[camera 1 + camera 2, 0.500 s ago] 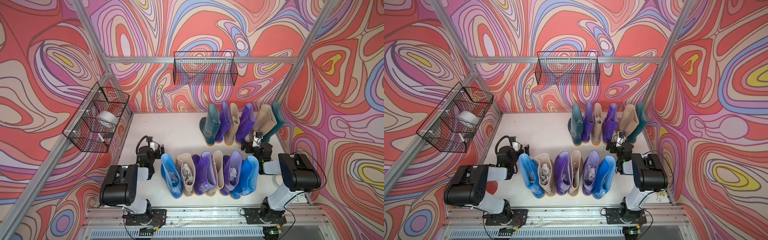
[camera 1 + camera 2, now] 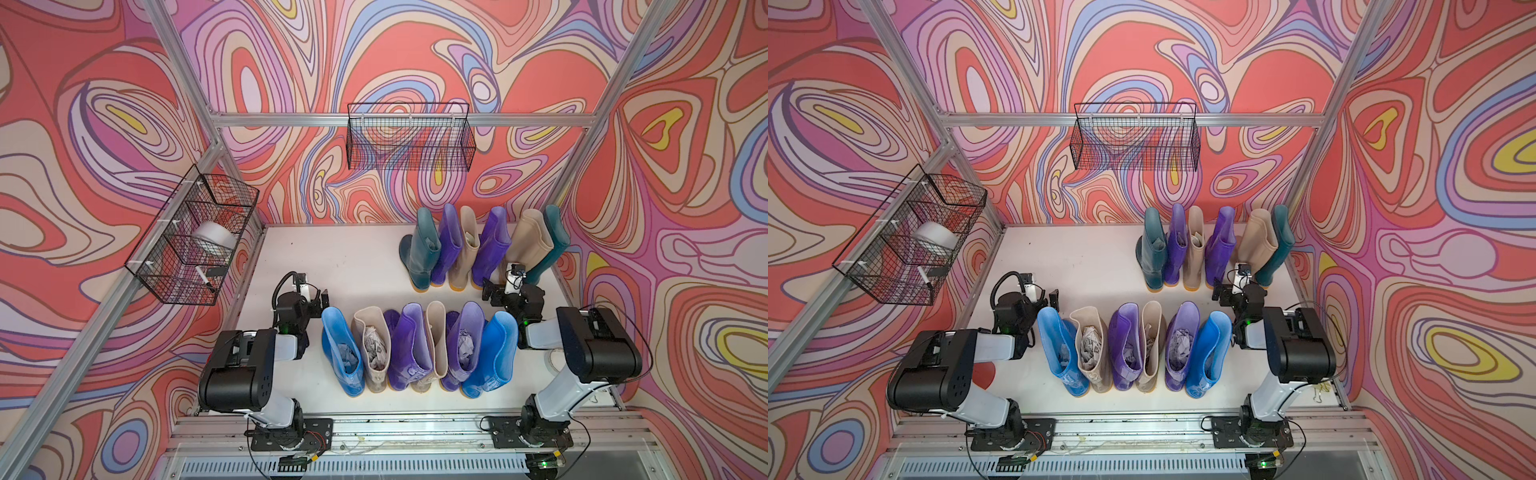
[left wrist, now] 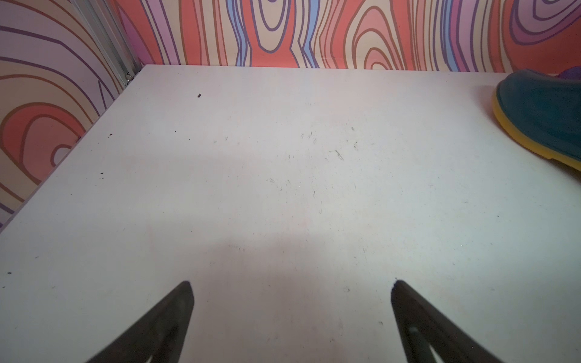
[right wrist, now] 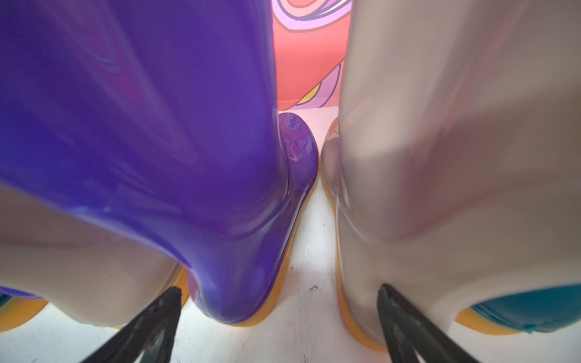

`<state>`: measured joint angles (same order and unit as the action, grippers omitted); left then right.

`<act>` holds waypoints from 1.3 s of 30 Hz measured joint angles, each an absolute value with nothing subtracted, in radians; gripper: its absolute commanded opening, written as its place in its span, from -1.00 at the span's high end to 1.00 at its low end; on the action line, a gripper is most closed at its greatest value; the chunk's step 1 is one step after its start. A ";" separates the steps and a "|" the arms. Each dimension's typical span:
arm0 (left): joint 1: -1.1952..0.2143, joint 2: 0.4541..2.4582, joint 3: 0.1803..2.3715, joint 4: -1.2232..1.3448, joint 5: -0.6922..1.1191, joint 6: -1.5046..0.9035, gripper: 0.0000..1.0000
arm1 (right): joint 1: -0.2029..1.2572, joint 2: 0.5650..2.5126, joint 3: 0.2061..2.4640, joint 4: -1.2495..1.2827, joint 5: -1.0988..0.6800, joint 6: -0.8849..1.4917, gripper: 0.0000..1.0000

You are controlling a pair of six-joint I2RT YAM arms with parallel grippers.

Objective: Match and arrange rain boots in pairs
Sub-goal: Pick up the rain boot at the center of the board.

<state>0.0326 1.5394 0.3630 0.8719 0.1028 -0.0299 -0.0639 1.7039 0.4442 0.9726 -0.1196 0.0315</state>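
Swirl-patterned walls box in your white bench [image 2: 340,266]. The rain boots [image 2: 1179,332] stand in two rows of six: a far row [image 2: 492,245] toward 1 o'clock and a near row [image 2: 409,349] at 6 o'clock.

Your left end effector [image 3: 291,283] hangs spread wide and empty over bare bench at 9 o'clock. Its wrist view catches only a teal toe [image 3: 540,116], cut off at the frame edge.

Your right end effector [image 4: 279,287], near 3 o'clock, is also wide and empty. It sits just in front of a purple boot [image 4: 188,141] and a beige boot [image 4: 440,157], both with their tops cropped. In both top views it covers the beige boot's foot. The end teal boot [image 2: 555,237] leans half hidden behind it.
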 measured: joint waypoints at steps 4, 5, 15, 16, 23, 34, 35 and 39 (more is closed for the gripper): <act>0.033 1.539 0.363 0.872 0.102 -0.030 -0.99 | -0.064 1.704 0.444 0.973 -0.120 0.031 -0.97; 0.033 1.539 0.363 0.872 0.102 -0.030 -1.00 | -0.064 1.704 0.444 0.973 -0.120 0.031 -0.97; 0.033 1.539 0.363 0.872 0.101 -0.030 -0.99 | -0.064 1.704 0.444 0.973 -0.120 0.032 -0.97; 0.033 1.539 0.363 0.872 0.101 -0.030 -0.99 | -0.064 1.704 0.444 0.973 -0.120 0.032 -0.97; 0.033 1.539 0.363 0.872 0.101 -0.030 -1.00 | -0.064 1.704 0.444 0.973 -0.120 0.031 -0.97; 0.033 1.539 0.363 0.872 0.101 -0.030 -1.00 | -0.064 1.704 0.444 0.973 -0.120 0.032 -0.97; 0.033 1.539 0.363 0.872 0.101 -0.030 -0.99 | -0.064 1.704 0.444 0.973 -0.119 0.032 -0.97; 0.033 1.539 0.363 0.874 0.103 -0.029 -0.99 | -0.064 1.704 0.444 0.972 -0.106 0.038 -0.97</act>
